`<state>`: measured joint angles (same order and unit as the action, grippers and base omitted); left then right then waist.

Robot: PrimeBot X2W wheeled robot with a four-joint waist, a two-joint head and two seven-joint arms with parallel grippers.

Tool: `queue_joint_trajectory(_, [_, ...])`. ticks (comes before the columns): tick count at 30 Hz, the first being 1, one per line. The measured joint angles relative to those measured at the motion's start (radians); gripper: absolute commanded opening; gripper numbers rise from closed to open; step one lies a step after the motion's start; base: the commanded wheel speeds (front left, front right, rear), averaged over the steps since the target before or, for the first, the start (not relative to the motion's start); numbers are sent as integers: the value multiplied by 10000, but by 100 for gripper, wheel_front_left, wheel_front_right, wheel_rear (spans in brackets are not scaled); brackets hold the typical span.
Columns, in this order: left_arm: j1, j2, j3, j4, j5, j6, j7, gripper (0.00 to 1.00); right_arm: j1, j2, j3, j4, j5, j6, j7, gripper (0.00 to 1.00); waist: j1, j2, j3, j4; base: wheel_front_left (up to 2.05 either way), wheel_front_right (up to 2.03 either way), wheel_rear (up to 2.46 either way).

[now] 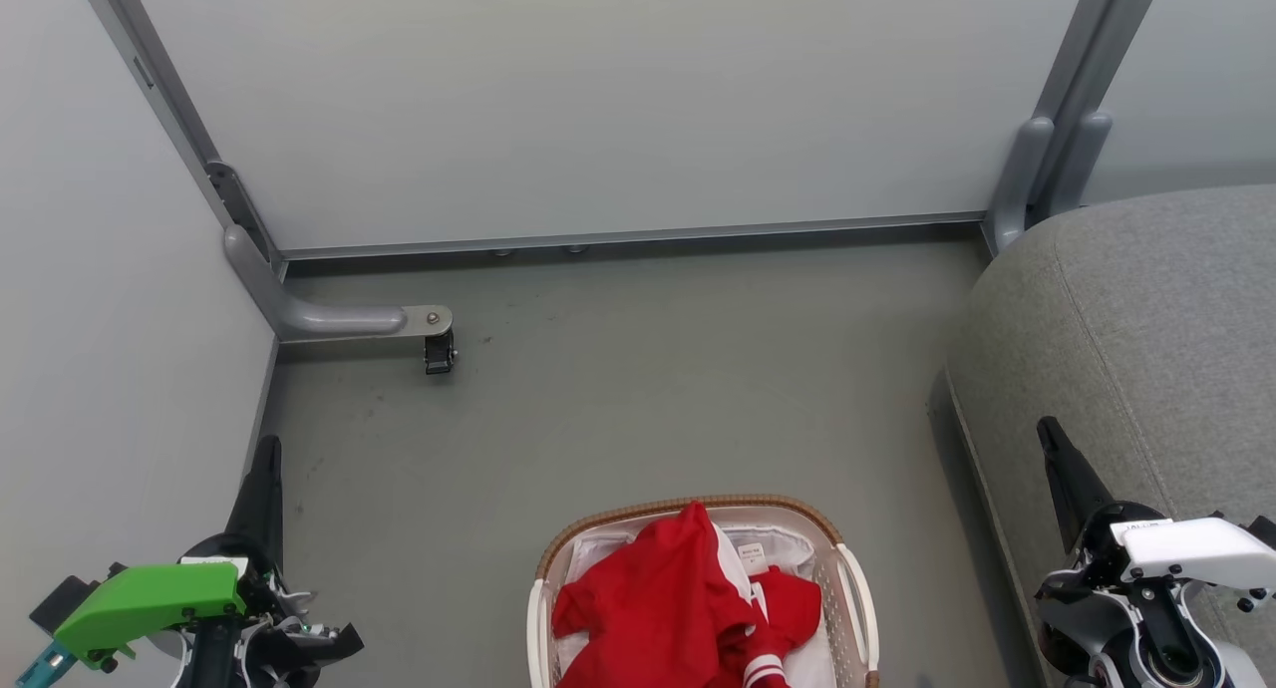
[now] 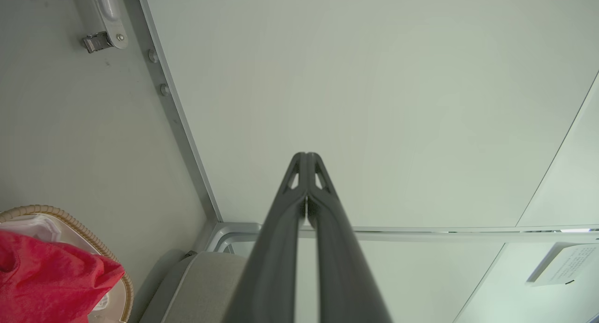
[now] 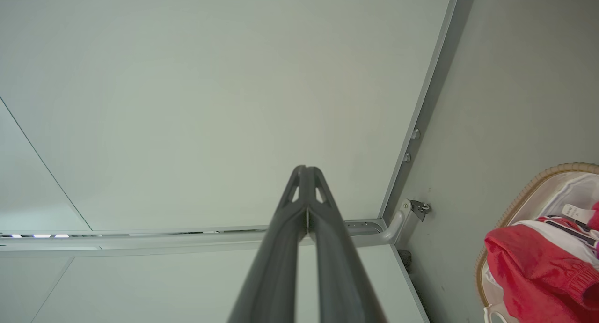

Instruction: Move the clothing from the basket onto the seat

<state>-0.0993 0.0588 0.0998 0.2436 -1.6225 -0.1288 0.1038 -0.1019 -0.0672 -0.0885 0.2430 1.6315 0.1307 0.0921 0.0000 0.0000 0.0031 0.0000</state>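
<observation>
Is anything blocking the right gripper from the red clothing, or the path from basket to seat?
Nothing visible. The right gripper, shut, hangs by the seat; bare floor lies between it and the clothing in the basket, and between basket and seat.

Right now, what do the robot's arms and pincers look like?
Each pincer has two long, dark grey fingers that taper to a point, with small triangular cut-outs near the tips. The left pincer sits on a wrist with a bright green cover and a teal piece; the right pincer has a white cover over black-and-white joints.
</observation>
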Motion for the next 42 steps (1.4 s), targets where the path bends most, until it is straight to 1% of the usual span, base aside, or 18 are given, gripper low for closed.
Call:
queue_joint_trajectory(9, [0,-13,15,2,33,0,6,0,-2,23,-27,2,-38,0,36,0,0,0,0,0,0,0,0])
queue_joint_trajectory(10, [13,-19,10,29,36,2,4,100,10,33,-25,33,-38,0,42,100,0,0,0,0,0,0,0])
queue_joint_trajectory(11, [66,-38,-2,115,36,4,4,0,58,58,-15,107,-38,-2,42,0,0,0,0,0,0,0,0])
queue_joint_trajectory(12, [123,-61,-8,201,36,6,4,100,120,86,-8,174,-38,-2,42,100,0,0,0,0,0,0,0])
queue_joint_trajectory(13, [213,-90,-19,291,36,12,4,0,200,127,4,278,-38,-4,42,0,0,0,0,-1,0,0,0])
queue_joint_trajectory(14, [292,-121,-27,382,36,13,2,100,274,161,13,353,-38,-4,42,100,0,0,2,-1,0,0,0])
queue_joint_trajectory(19, [333,-136,-86,476,151,15,-219,100,329,104,119,368,-263,-4,-151,100,0,0,17,0,0,0,0])
queue_joint_trajectory(22, [322,-98,-211,479,566,15,-359,100,306,-29,232,366,-656,-4,-311,100,0,0,32,0,0,0,0])
queue_joint_trajectory(42, [160,119,-867,516,5089,15,-1202,100,-35,-238,483,290,-4865,-4,-1124,100,0,0,151,-12,0,0,0])
